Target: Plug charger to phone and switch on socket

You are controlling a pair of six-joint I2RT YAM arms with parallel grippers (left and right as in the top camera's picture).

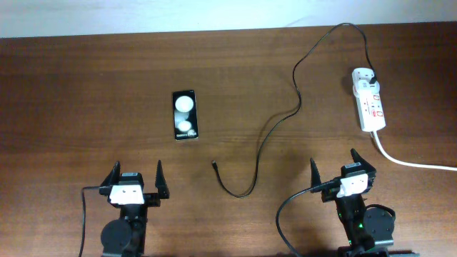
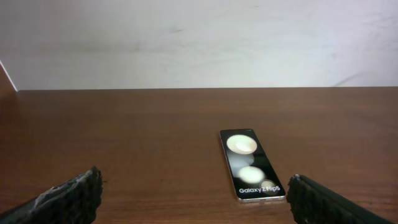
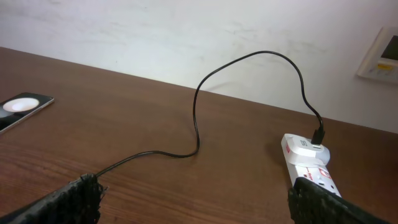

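Observation:
The phone (image 1: 186, 115) lies flat on the wooden table, screen up with white round shapes on it; it also shows in the left wrist view (image 2: 250, 164) and at the left edge of the right wrist view (image 3: 23, 107). The charger cable (image 1: 275, 128) loops from its loose tip (image 1: 213, 165) up to a black plug (image 1: 373, 76) seated in the white socket strip (image 1: 370, 101); it also shows in the right wrist view (image 3: 198, 121), as does the socket (image 3: 308, 163). My left gripper (image 1: 135, 175) is open and empty, nearer than the phone. My right gripper (image 1: 334, 165) is open and empty, nearer than the socket.
The socket's thick white cord (image 1: 410, 161) runs off the right edge. A white wall (image 2: 199, 43) stands behind the table's far edge. A wall plate (image 3: 382, 55) shows at upper right in the right wrist view.

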